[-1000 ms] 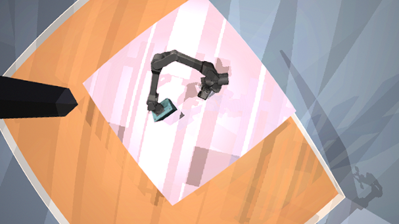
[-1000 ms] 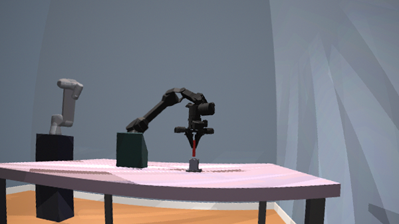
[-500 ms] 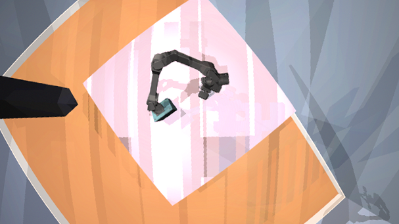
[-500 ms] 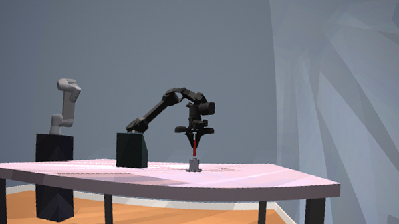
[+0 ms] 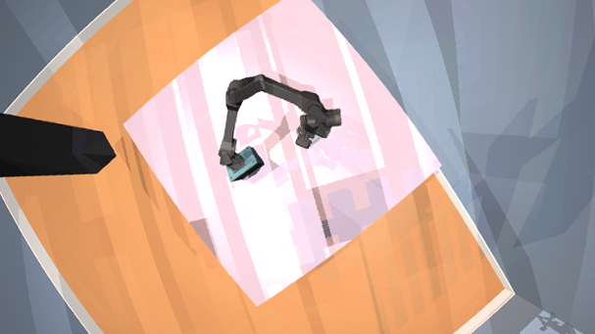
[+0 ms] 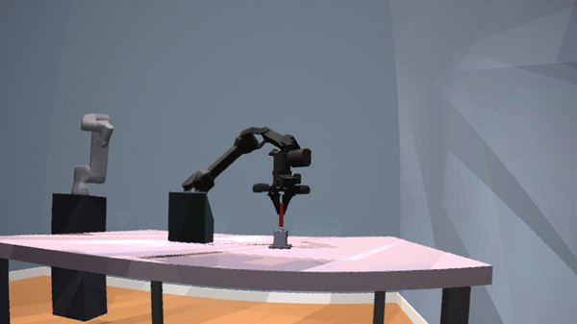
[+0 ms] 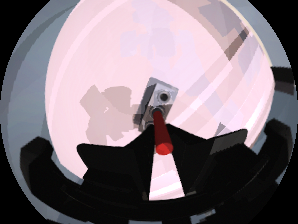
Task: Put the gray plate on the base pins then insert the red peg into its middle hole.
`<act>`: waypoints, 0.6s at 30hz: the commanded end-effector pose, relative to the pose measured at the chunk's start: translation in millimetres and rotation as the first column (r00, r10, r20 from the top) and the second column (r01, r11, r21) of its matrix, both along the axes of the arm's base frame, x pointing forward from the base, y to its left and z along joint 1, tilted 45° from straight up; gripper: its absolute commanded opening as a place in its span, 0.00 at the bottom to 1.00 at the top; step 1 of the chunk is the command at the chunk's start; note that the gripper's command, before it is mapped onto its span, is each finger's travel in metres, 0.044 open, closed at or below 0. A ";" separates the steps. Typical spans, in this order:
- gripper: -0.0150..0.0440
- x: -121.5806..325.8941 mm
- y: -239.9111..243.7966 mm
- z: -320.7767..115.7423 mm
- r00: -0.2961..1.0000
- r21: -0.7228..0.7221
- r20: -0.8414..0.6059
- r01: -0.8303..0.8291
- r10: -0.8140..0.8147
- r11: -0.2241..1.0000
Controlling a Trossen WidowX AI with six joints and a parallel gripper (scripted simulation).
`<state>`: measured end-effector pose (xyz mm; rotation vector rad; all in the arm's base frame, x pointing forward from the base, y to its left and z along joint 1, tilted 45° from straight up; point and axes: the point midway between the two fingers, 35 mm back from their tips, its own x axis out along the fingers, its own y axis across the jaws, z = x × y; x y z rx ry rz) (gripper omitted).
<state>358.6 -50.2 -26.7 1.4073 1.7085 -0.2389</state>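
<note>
My gripper (image 6: pixel 281 210) (image 7: pixel 159 127) is shut on the red peg (image 6: pixel 280 220) (image 7: pixel 162 139), which points down, nearly upright. The gray plate (image 7: pixel 155 92) sits on the base, whose wide foot (image 6: pixel 279 246) rests on the table; they look like one gray block (image 6: pixel 280 238) in the exterior view. In the wrist view, the peg's lower end lines up with the plate's middle hole. In the exterior view it ends just above the block. One end hole shows a pin inside; the other end is partly hidden by the fingers. In the top view my arm hides most of this.
The pink table (image 5: pixel 264 47) (image 6: pixel 367 267) carries my arm's teal mounting block (image 5: pixel 255 162) (image 6: pixel 191 217), some way from the base. A second, light gray arm (image 6: pixel 98 154) stands on a black pedestal (image 5: pixel 39 147) (image 6: pixel 78 217) off the table.
</note>
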 end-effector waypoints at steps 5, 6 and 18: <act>0.25 -0.5 7.2 -8.5 1.000 0.000 -0.002 0.002 -0.002 1.000; 0.25 -0.5 8.3 -9.6 1.000 0.000 -0.002 0.001 -0.001 1.000; 0.25 -0.5 8.9 -9.7 1.000 -0.004 -0.001 -0.007 0.007 1.000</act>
